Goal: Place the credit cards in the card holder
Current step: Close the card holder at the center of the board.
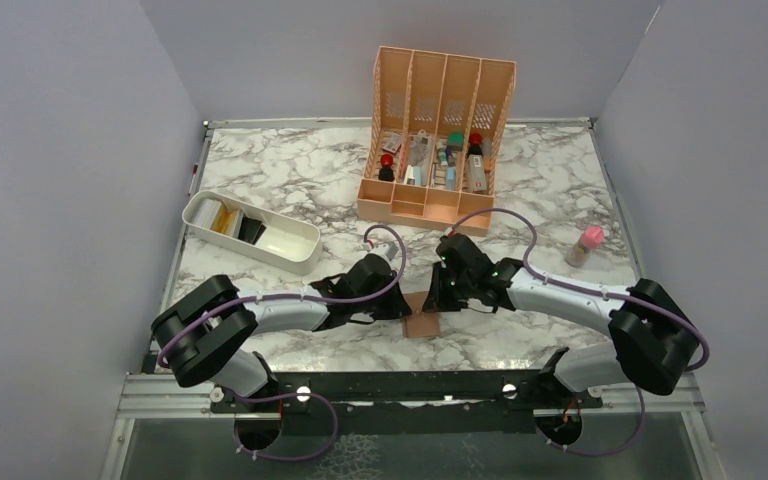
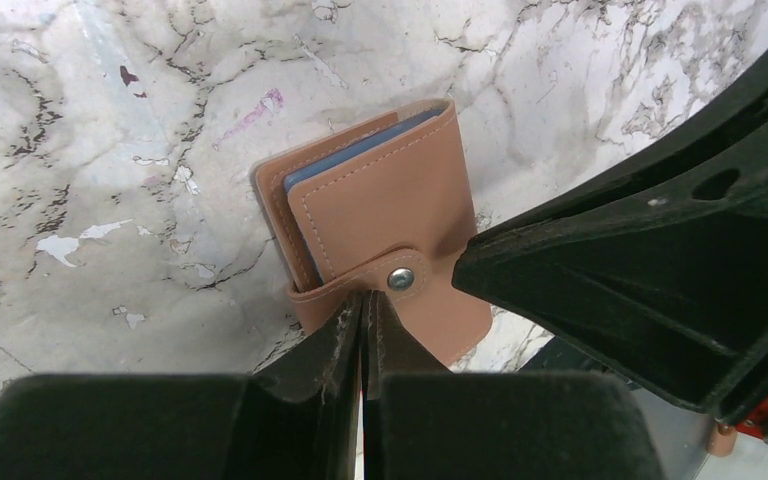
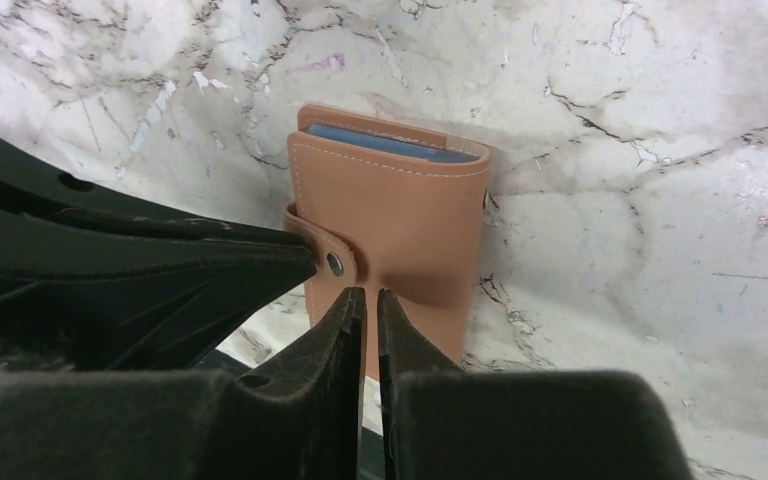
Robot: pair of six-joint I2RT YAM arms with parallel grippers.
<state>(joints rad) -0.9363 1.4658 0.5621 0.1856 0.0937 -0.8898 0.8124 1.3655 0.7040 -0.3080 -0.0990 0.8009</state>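
The card holder [image 1: 423, 323] lies folded on the marble near the front edge, between both grippers. It is tan leather [image 2: 390, 215] [image 3: 400, 215], and its tab is snapped over the cover. A blue edge shows inside the fold; I cannot tell whether it is lining or credit cards. My left gripper [image 2: 364, 297] [image 1: 401, 311] is shut, its tips at the tab's edge beside the snap button. My right gripper [image 3: 371, 293] [image 1: 439, 299] hovers over the holder's middle. Only a narrow slit shows between its fingers, with nothing in it.
A white oblong tray [image 1: 290, 260] with gold and dark items stands at the left. A tall peach organizer [image 1: 440, 205] filled with small items stands at the back. A pink-capped bottle [image 1: 585, 246] stands at the right. The table's front edge runs just in front of the holder.
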